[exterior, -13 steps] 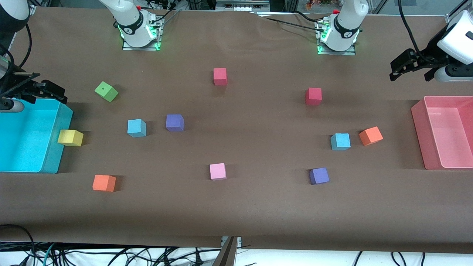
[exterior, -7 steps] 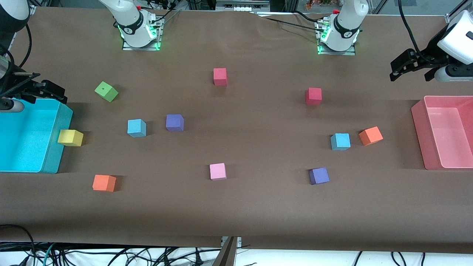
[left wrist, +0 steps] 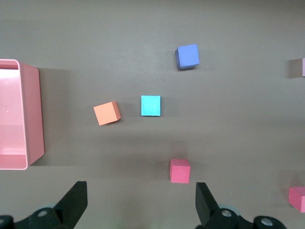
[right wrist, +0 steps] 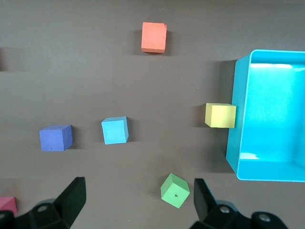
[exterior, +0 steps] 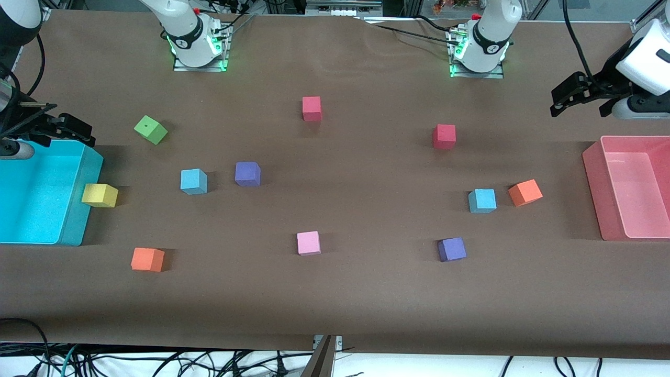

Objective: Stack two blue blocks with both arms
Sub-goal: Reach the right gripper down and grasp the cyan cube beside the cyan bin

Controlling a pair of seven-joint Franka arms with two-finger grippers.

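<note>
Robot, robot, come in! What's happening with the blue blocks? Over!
Left gripper open, up by the pink bin. Right gripper open, over the cyan bin. Both blue blocks untouched, apart. Nothing blocking them.

Eleven cubes are counted on the counter [exterior: 335, 303]: two blue blocks [exterior: 193, 181] [exterior: 482, 200], two purple [exterior: 247, 174], two red [exterior: 311, 108], two orange [exterior: 147, 259], one green [exterior: 150, 129], one yellow [exterior: 99, 195], one pink [exterior: 308, 243]. Two bins are present: one cyan [exterior: 73, 230], one pink [exterior: 594, 178].

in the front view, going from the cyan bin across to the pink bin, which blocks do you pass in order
yellow block → orange block → green block → blue block → purple block → pink block → red block → second red block → second purple block → second blue block → second orange block
</note>
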